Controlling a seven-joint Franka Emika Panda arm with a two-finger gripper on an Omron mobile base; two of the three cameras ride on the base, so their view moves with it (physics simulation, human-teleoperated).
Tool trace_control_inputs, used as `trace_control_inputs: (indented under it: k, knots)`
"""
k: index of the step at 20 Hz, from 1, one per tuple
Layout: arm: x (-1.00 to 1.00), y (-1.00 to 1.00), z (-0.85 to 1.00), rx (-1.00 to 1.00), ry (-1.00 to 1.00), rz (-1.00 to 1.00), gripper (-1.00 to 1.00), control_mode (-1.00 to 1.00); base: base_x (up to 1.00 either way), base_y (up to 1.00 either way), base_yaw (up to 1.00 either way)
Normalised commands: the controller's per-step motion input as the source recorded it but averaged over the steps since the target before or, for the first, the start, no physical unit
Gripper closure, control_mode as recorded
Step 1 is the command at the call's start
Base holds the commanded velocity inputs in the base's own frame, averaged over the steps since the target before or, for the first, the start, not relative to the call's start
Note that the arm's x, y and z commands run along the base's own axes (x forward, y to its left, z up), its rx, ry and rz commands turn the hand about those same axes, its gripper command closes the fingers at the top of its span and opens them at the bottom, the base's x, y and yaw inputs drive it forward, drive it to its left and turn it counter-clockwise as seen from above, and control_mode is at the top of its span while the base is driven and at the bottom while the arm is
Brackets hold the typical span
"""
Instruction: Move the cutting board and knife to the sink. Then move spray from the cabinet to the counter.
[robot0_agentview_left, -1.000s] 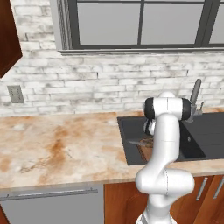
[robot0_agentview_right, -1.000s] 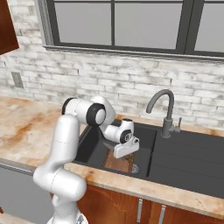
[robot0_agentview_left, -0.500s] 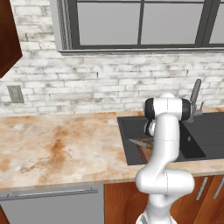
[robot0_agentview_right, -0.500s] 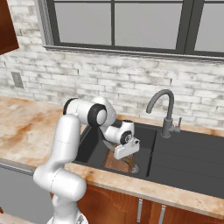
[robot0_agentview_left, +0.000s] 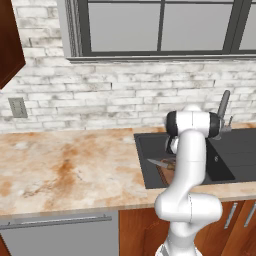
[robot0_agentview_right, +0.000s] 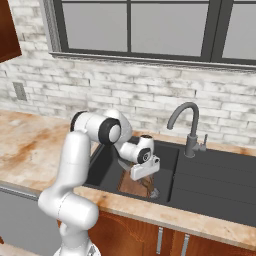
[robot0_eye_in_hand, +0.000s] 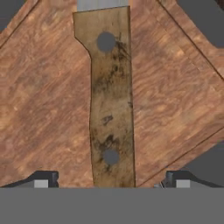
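We see flat, even rendered light, no glare. Soft shadow inside sink (robot0_agentview_right: 165, 172), darkest at 9 o'clock wall. Base views slightly soft; hand view textures coarse, pixelated.

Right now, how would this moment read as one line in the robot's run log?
gripper: open, above knife handle | knife: lying on cutting board | cutting board: in sink | spray: not yet fetched

No words, labels, brands, numbers or signs can be read on anything in these pictures.
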Motion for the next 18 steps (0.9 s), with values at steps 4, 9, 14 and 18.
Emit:
trace_control_inputs:
  k: [4,9,14,18]
  knots:
    - [-0.17,0.00,0.56,0.00,0.00,-0.03,-1.00,-1.00,0.00,0.00,0.00]
    - [-0.46,0.02,0.56,0.00,-0.06,-0.17,-1.00,-1.00,0.00,0.00,0.00]
    - [-0.47,0.09,0.60,0.00,-0.02,-0.21,-1.00,-1.00,0.00,0.00,0.00]
    - [-0.38,0.27,0.60,-0.07,-0.01,-0.09,-1.00,-1.00,0.00,0.00,0.00]
